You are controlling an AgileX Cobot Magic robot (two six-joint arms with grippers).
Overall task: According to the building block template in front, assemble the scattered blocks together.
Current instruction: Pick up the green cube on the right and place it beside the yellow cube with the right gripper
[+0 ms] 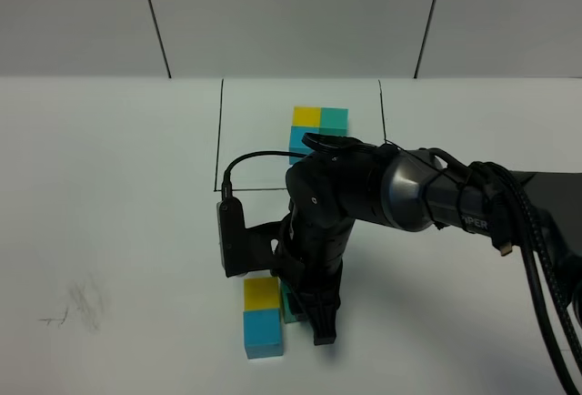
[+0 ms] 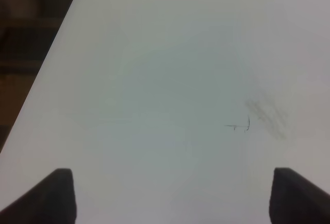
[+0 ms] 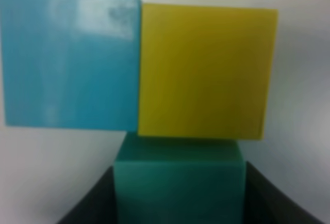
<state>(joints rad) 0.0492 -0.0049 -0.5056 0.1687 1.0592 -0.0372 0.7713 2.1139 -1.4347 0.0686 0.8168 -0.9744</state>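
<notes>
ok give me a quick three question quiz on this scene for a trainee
1. True or false: the left gripper holds a cube.
2. Which cube sits between the right gripper's fingers? A yellow, B green, C blue.
3. Fill in: beside the arm, the yellow cube touches the ____ cube on its near side.

Key
1. False. Its jaws stand open over bare table.
2. B. The green cube is gripped, pressed up against the yellow one.
3. Blue. The blue cube sits flush against the yellow one, as in the template.
</notes>
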